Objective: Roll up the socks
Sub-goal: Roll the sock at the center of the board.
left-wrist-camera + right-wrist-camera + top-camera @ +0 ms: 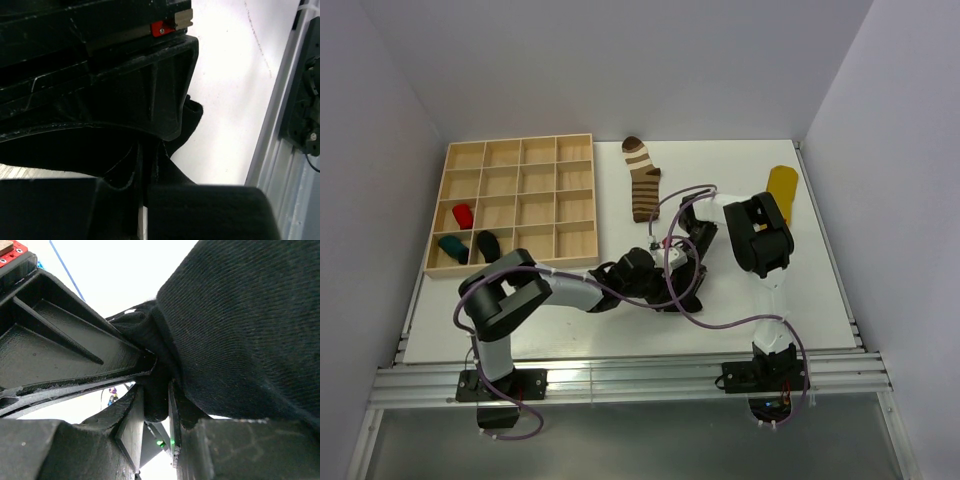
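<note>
A black sock [658,298] lies bunched at the table's middle, mostly hidden under both grippers. No cuff stripes show on it. My left gripper [653,273] is shut on a fold of it; in the left wrist view the jaws [145,167] pinch black fabric [192,117]. My right gripper [683,254] is shut on the same sock; in the right wrist view [157,400] a fold sits between the pads below the sock's bulk [250,325]. A brown-and-cream striped sock [642,180] lies flat further back. A yellow sock [782,188] lies at the right, partly behind the right arm.
A wooden compartment tray [525,152] stands at the back left, holding a red roll [462,215], a teal roll [452,247] and a black roll [488,244]. Purple cables [695,300] loop around the grippers. A metal rail [280,130] runs along the table's near edge.
</note>
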{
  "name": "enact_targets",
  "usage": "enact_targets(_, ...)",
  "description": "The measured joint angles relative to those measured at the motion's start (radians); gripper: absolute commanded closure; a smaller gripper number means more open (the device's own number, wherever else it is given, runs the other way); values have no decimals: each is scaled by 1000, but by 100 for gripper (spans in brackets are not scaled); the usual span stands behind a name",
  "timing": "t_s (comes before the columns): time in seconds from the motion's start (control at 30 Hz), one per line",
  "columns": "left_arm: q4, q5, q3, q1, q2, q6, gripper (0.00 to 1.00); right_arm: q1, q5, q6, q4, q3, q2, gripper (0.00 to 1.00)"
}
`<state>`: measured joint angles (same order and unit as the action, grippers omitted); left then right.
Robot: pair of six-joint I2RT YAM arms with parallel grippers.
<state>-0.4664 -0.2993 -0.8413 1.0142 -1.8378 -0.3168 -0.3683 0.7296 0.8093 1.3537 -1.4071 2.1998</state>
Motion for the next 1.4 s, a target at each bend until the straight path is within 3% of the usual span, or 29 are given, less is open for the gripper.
enact_targets(0.2,-66,-52,19,-26,-20,-63,100,6,-3,-37,-23,16,-20,62)
enact_targets(0.57,-147,-202,-3,-97,-98,-188,100,87,2,-106,-200,40,-153,57)
enact_targets(1.0,-6,-388,-99,-192,-159,-355,100,257,50,-153,-375,113,-381,55)
enact_targets(1.23,121,-510,-198,-233,-226,-417,100,256,51,-72,-457,280,-570,50)
enact_targets(1.4,172,-579,-233,-259,-261,-454,100,163,-6,0,-565,482,-800,43)
